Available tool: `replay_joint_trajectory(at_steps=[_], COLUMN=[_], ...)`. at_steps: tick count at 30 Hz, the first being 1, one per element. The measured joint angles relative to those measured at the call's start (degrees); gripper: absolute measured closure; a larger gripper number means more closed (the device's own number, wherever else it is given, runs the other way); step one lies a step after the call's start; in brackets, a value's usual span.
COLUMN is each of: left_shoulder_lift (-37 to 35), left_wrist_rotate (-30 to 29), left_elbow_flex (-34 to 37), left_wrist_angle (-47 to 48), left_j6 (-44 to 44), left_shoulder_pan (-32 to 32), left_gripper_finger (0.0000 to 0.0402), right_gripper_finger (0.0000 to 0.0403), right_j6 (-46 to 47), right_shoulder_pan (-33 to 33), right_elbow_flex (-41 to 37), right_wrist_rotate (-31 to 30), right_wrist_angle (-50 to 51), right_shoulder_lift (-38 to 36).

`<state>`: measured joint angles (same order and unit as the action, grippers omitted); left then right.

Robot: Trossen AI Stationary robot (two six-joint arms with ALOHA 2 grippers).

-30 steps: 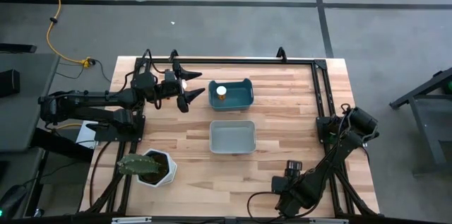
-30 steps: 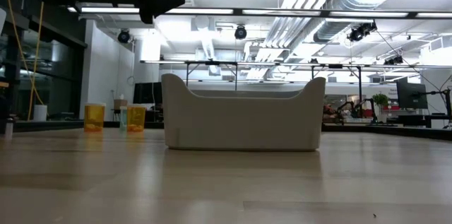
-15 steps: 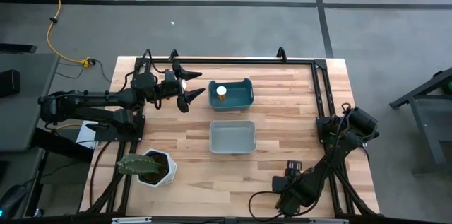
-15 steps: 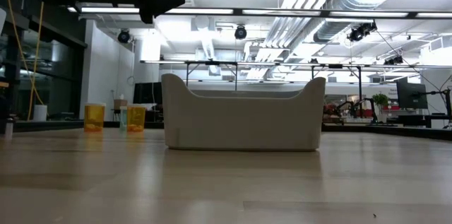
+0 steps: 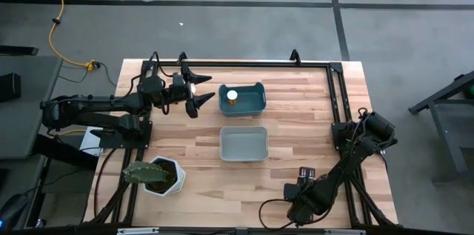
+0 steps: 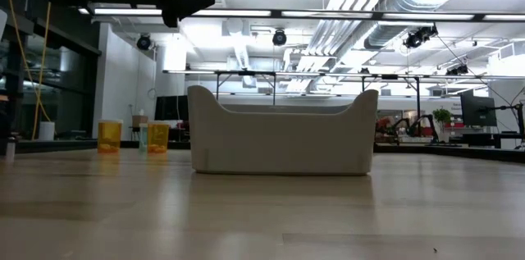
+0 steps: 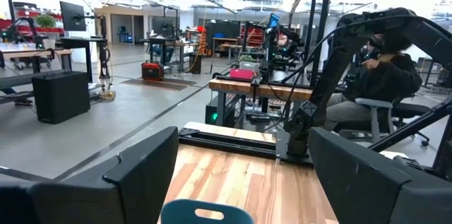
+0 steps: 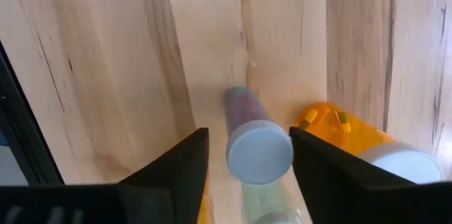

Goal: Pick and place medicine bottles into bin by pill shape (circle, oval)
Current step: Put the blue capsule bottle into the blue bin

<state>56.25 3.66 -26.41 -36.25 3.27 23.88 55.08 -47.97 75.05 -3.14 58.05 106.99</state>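
My right gripper (image 8: pixel 247 139) hangs open near the table's near edge (image 5: pixel 295 211), pointing down over a cluster of medicine bottles. Its fingers stand on either side of a pinkish bottle's white cap (image 8: pixel 259 153) without touching it. An orange bottle (image 8: pixel 346 133) with a white cap lies beside it, and another pale bottle (image 8: pixel 272 210) shows lower down. One white-capped bottle (image 5: pixel 232 96) stands in the teal bin (image 5: pixel 255 101). My left gripper (image 5: pixel 209 91) waits open and empty, just left of that bin.
A pale grey bin (image 5: pixel 244 144) stands mid-table and fills the middle of the low view (image 6: pixel 283 141). A white hexagonal pot with a plant (image 5: pixel 157 176) stands at the near left. A black frame (image 5: pixel 259 64) rims the table. Two orange containers (image 6: pixel 109 135) show far left.
My right arm has shifted slightly toward the table's left along the near edge. The left arm and the bins have kept still.
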Motion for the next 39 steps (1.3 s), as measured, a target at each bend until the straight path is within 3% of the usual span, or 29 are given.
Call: replay_joint_trajectory(at_steps=[11,14,23,27,32,36,39], left_shoulder_lift=[0.0,0.0,0.0,0.0,0.0,0.0,0.0], left_wrist_rotate=[0.0,0.0,0.0,0.2,0.2,0.2,1.1], left_elbow_flex=[0.0,0.0,0.0,0.0,0.0,0.0,0.0], left_wrist_angle=[0.0,0.0,0.9,1.0,1.1,1.0,1.0], left_j6=[-0.4,-0.4,-0.3,-0.4,-1.3,-3.2,-3.5], left_shoulder_pan=[0.0,0.0,0.0,0.0,0.0,0.0,0.0], left_gripper_finger=[0.0094,0.0094,0.0094,0.0094,0.0094,0.0094,0.0094], right_gripper_finger=[0.0311,0.0319,0.0310,0.0310,0.0309,0.0309,0.0309], right_j6=[-2.2,-4.0,-12.2,-17.7,-33.8,-49.7,-57.7], right_shoulder_pan=[0.0,0.0,-1.5,0.0,9.3,19.6,26.4], right_elbow_flex=[0.0,1.1,1.1,-5.7,-20.0,-30.0,-34.9], right_wrist_rotate=[-0.2,-3.3,-32.5,-40.1,-37.4,-25.7,-16.8], right_wrist_angle=[0.0,-0.3,-5.5,-11.7,-31.6,-51.7,-60.8], right_shoulder_lift=[-0.5,-1.5,-11.5,-16.2,-25.2,-33.5,-38.4])
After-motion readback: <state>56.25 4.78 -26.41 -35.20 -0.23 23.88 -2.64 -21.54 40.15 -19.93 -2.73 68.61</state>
